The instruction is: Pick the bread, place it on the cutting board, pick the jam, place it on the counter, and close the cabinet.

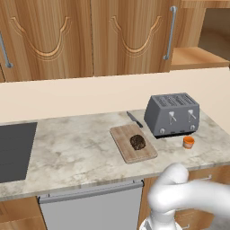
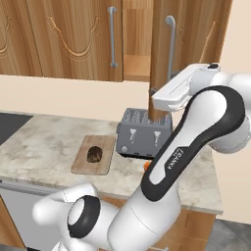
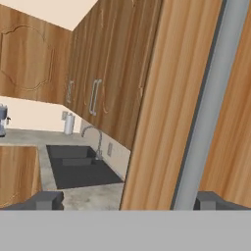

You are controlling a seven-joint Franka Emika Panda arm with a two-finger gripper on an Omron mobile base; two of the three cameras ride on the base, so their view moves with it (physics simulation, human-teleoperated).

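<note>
The bread (image 1: 137, 142), a dark lumpy ball, lies on the wooden cutting board (image 1: 123, 140), which also appears in the right base view (image 2: 81, 164) with the bread (image 2: 94, 154) on it. The jam (image 1: 188, 142), a small orange jar, stands on the counter (image 1: 76, 150) in front of the toaster. The cabinet (image 1: 197, 45) at the upper right stands open; its door (image 2: 159, 59) swings out edge-on. My gripper (image 3: 130, 201) is open, close up against that door (image 3: 157, 98), with the grey bar handle (image 3: 211, 108) just inside its right fingertip (image 3: 212, 200).
A grey toaster (image 1: 173, 114) sits right of the board, with a knife (image 1: 134, 119) behind the board. A dark cooktop (image 1: 13, 150) lies at the left and a dishwasher front (image 1: 90, 206) below the counter. A sink (image 3: 81, 166) with a faucet is seen past the door.
</note>
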